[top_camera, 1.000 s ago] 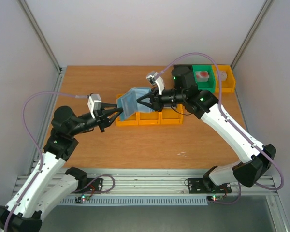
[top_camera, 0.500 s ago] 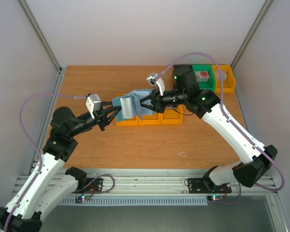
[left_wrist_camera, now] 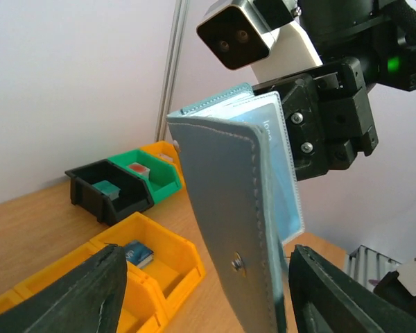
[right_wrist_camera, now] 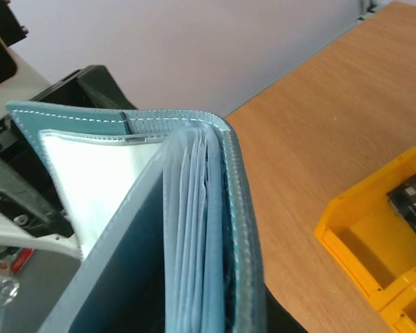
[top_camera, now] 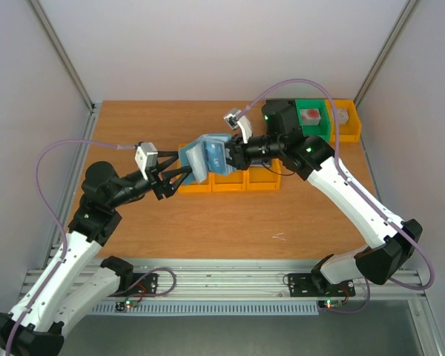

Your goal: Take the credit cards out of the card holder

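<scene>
Above the yellow bins (top_camera: 263,180), the card holder (top_camera: 206,157) is gripped upright off the counter by the right claw (top_camera: 230,154), apparently so its sleeves can be emptied by the left claw (top_camera: 182,176), spread apart just beside it.

The card holder (top_camera: 206,157) hung above the left end of the row of yellow bins (top_camera: 263,185). It was pinched by the right claw (top_camera: 228,157) and stood between the spread fingers (left_wrist_camera: 62,298) of the left claw (top_camera: 182,176), with a gap on each side. Both claws therefore closed off the air over those bins. The right arm (top_camera: 341,185) crossed the worktop's right side, in front of the green bin (top_camera: 311,127). Bare worktop (top_camera: 230,222) lay open in front of the bins and at the back left.
</scene>
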You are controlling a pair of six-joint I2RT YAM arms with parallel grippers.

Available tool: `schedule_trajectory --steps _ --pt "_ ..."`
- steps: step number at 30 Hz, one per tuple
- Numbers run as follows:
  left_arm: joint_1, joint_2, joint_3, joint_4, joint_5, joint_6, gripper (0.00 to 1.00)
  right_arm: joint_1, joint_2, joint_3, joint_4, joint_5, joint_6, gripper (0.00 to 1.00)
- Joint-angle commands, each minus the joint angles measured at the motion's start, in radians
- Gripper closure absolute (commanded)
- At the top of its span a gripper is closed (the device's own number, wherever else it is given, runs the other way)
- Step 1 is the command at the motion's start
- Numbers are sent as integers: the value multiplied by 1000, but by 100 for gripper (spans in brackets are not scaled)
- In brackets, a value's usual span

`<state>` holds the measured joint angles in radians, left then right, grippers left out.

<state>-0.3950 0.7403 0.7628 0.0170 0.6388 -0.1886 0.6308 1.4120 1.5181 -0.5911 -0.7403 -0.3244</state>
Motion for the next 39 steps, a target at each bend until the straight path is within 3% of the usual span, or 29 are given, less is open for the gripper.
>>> schedule_trajectory --steps 1,4,11,16,20,28,39 --pt "-5 -7 18 -6 22 -22 32 14 -1 40 21 110 24 99" --pt "-5 -1 20 -12 66 -87 23 17 -1 39 2 135 18 99" --pt "-15 62 35 33 6 -192 20 38 5 50 -1 190 21 99" --pt "-92 99 68 -4 -95 -126 16 45 16 52 21 268 77 99" --pt "-142 146 110 -50 -248 -40 1 82 50 79 21 338 93 99" --pt "-152 200 149 -99 -420 -16 1 124 82 120 10 389 95 99" --pt "-153 213 142 -68 -349 -33 1 151 122 169 -17 408 77 99"
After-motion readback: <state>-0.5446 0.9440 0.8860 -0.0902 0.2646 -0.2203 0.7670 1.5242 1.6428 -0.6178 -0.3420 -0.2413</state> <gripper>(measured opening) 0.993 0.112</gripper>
